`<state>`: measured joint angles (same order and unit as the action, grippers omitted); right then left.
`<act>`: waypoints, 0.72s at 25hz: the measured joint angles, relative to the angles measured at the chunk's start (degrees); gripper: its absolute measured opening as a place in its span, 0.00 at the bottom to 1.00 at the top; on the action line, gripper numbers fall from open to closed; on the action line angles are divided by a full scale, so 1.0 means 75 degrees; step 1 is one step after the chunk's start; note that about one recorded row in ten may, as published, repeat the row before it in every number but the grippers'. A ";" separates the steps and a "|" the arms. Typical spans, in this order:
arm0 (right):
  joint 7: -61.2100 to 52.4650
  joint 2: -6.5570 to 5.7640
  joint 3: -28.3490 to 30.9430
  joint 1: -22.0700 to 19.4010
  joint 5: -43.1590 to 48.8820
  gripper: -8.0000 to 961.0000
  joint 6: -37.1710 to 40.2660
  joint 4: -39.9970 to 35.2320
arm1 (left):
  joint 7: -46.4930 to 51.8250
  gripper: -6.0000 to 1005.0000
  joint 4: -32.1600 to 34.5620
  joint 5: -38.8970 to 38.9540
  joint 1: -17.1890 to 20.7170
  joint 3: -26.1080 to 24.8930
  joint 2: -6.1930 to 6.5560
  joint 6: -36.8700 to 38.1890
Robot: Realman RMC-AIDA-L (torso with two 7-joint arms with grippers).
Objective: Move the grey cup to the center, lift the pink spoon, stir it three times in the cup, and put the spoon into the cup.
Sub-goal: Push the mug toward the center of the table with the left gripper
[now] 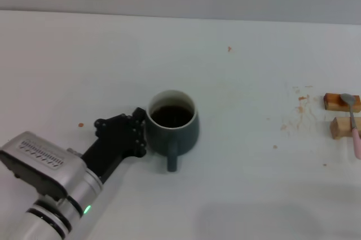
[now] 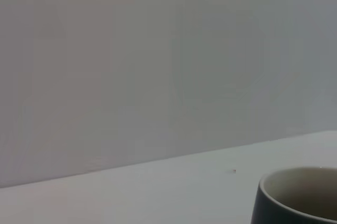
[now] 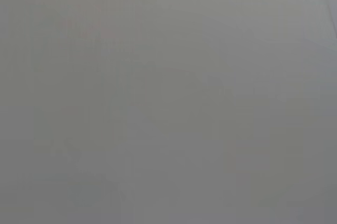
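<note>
1. Seen from the head camera, the left gripper [image 1: 137, 132] presses against the grey cup [image 1: 173, 124] on its left side; its fingers do not clasp the wall. The cup's handle points toward the robot. Far to the right of the gripper, the pink spoon [image 1: 353, 123] lies across two wooden blocks [image 1: 340, 114].
2. From the left wrist, only the cup's rim [image 2: 297, 195] shows on the white table [image 2: 158, 192].
3. Right wrist: blank grey, no gripper visible.

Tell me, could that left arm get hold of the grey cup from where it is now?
Probably yes: the left pincer is already right against the grey cup on its left side, with nothing between them.
</note>
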<state>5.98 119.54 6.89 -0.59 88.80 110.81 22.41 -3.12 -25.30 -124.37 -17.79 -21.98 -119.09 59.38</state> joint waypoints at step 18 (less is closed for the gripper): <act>-0.0001 -0.0002 -0.0005 -0.0096 -0.0004 0.78 0.0084 0.0000 | -0.0059 0.00 -0.0552 0.0003 -0.0207 0.0551 -0.0001 -0.0277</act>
<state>5.98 119.53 6.86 -1.31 88.77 111.45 22.41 -3.56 -29.44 -124.34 -19.35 -17.85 -119.10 57.30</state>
